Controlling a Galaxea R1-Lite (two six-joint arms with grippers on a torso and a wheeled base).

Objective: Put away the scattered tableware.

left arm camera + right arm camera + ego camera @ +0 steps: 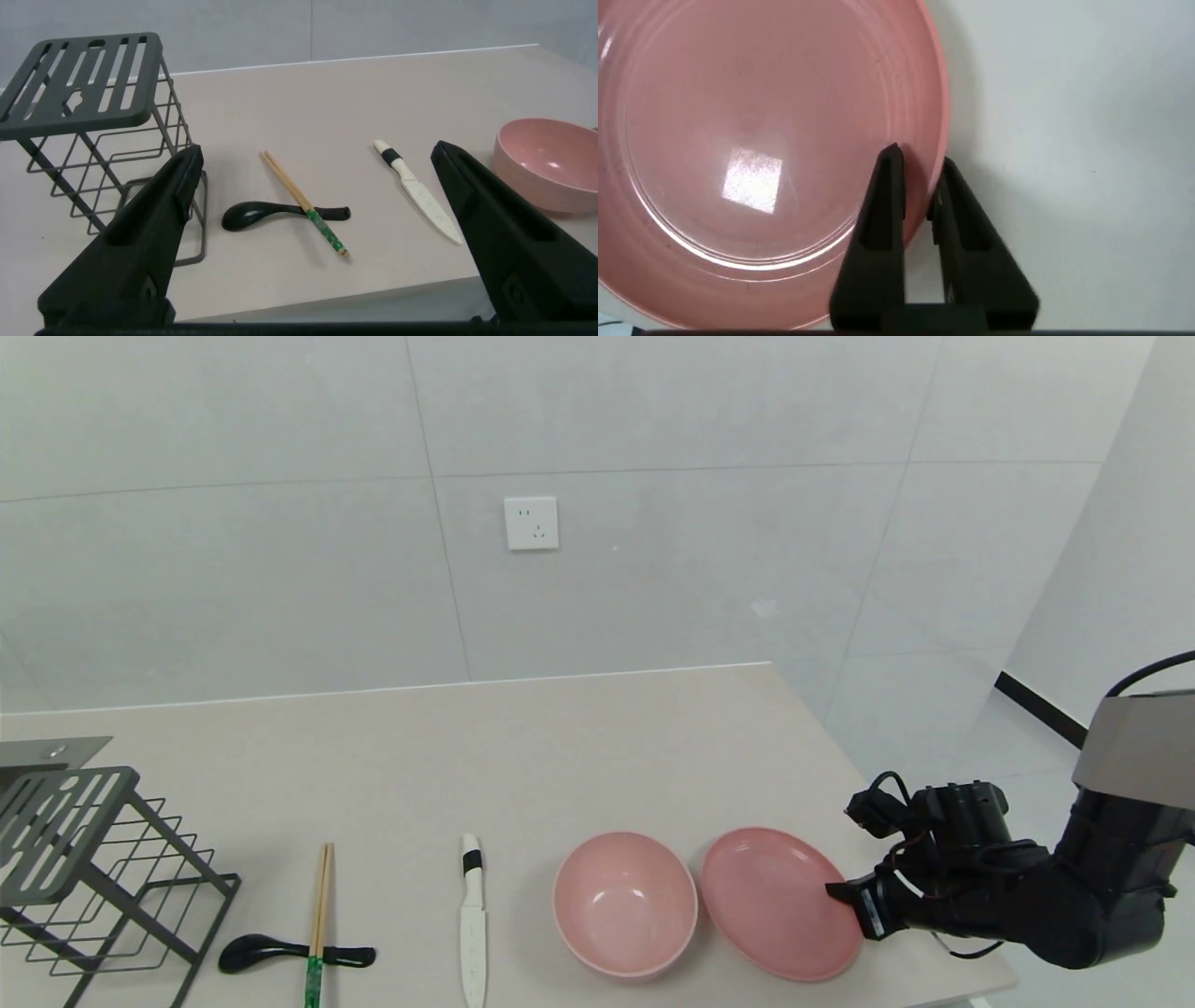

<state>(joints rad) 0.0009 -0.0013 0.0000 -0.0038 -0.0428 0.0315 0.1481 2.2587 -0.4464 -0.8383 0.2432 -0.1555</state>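
A pink plate (775,901) (738,140) lies at the table's front right, touching a pink bowl (624,903) (551,163) on its left. My right gripper (840,893) (920,168) is at the plate's right rim, one finger inside and one outside, shut on it. Further left lie a white knife (473,924) (416,189), a pair of chopsticks (319,919) (304,201) and a black spoon (280,952) (271,215), the chopsticks across the spoon's handle. My left gripper (316,154) hangs open above the front edge, facing the spoon and chopsticks.
A dark wire rack (84,859) (93,103) stands at the table's left. The table (560,756) ends just right of the plate, and a tiled wall with a socket (531,523) backs it.
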